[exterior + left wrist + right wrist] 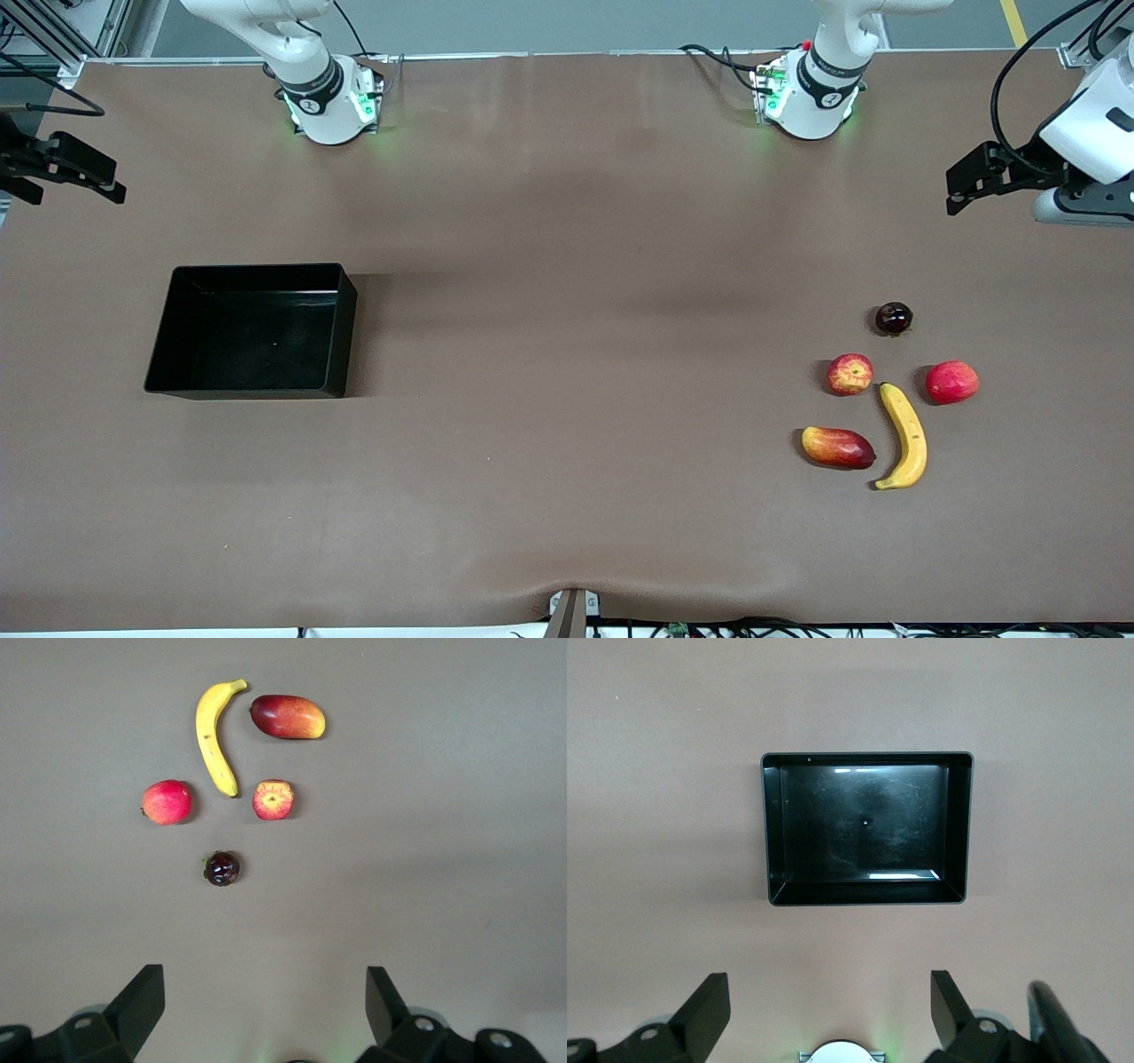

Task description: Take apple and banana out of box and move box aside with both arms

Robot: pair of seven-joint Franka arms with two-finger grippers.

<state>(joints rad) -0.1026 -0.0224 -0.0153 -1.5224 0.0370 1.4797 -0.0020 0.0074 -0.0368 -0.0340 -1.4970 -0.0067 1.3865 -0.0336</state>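
You had five fruits toward the left arm's end of the table. Nearest the front camera lay one banana point(905, 436) and one mango-like fruit point(837, 447); farther, one streaked apple point(850, 374) and one plain red fruit point(952, 382); farthest, one dark fruit point(894, 318). One black box point(252, 330) sat empty toward the right arm's end. Your left gripper point(959, 188) and right gripper point(111, 182) hung open over the table's ends, holding nothing.
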